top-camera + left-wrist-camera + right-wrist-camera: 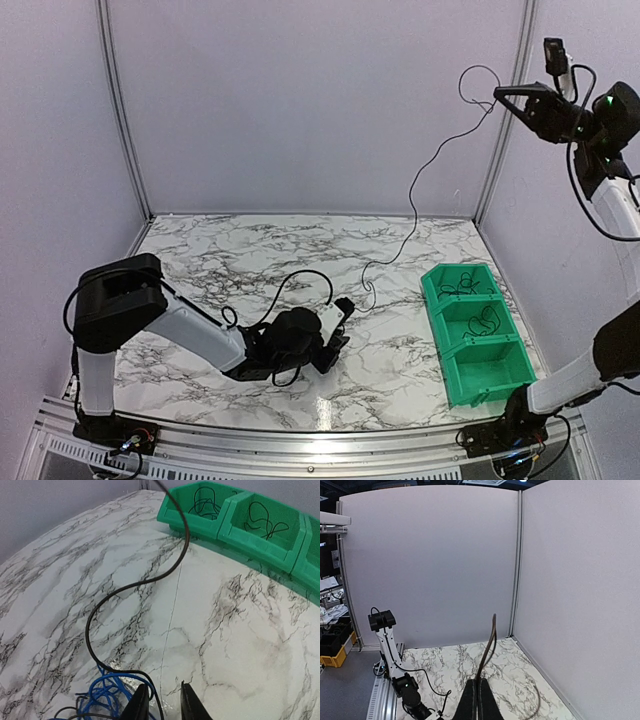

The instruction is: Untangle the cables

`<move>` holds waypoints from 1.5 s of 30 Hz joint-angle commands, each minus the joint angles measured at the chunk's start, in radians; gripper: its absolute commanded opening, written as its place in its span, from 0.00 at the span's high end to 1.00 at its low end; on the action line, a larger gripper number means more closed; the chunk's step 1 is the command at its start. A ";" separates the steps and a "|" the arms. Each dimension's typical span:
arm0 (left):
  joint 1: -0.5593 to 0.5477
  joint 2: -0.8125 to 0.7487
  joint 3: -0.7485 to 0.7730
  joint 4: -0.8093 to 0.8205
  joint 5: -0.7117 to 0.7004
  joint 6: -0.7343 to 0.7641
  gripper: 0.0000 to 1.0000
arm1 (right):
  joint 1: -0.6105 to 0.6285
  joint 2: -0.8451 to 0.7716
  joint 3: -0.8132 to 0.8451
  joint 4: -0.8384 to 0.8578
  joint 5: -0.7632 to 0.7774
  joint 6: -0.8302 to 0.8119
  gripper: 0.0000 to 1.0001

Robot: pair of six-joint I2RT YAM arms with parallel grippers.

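Note:
High at the back right, my right gripper is shut on a thin black cable. That cable hangs down to the marble table and runs on in a small curl to my left gripper. In the right wrist view the gripper has its jaws closed, with the cable rising from between them. My left gripper sits low at a blue and black tangle. Its jaws are narrowly apart, and a black strand runs by the left finger.
A green three-compartment bin stands at the right of the table, also in the left wrist view. Two compartments each hold a loose black cable. Grey walls close the back and both sides.

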 commanded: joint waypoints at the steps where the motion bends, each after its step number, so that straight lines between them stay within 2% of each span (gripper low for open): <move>1: 0.006 -0.139 -0.027 0.026 0.016 0.018 0.77 | -0.022 -0.022 -0.059 -0.009 -0.021 -0.021 1.00; 4: 0.007 -0.190 -0.046 0.008 -0.003 0.049 0.80 | -0.039 -0.043 -0.080 -0.056 -0.021 -0.058 1.00; 8: 0.007 -0.232 -0.071 -0.017 -0.036 0.073 0.83 | -0.040 -0.065 -0.096 -0.221 0.004 -0.198 1.00; 15: 0.007 -0.291 -0.115 -0.015 -0.034 0.050 0.83 | -0.019 -0.087 -0.294 -0.391 0.112 -0.382 1.00; 17: 0.007 -0.281 -0.110 -0.015 -0.018 0.035 0.75 | 0.009 -0.077 -0.308 -0.513 0.147 -0.501 1.00; 20: 0.007 -0.249 -0.078 -0.015 0.035 0.009 0.55 | 0.080 -0.069 -0.312 -0.664 0.233 -0.663 1.00; 22: 0.007 -0.225 -0.049 -0.016 0.049 -0.004 0.48 | 0.138 -0.071 -0.312 -0.729 0.314 -0.750 1.00; 25: 0.007 -0.188 -0.008 -0.015 0.050 -0.036 0.43 | 0.203 -0.062 -0.310 -0.806 0.417 -0.840 1.00; 31: 0.007 -0.061 0.125 -0.017 0.153 -0.088 0.38 | 0.211 -0.012 -0.327 -0.844 0.699 -0.895 1.00; 40: 0.007 0.122 0.250 -0.030 0.211 -0.132 0.38 | 0.249 0.075 -0.452 -0.935 0.844 -0.995 1.00; 45: 0.007 0.174 0.263 -0.040 0.224 -0.147 0.49 | 0.316 0.128 -0.511 -0.978 0.929 -1.051 0.91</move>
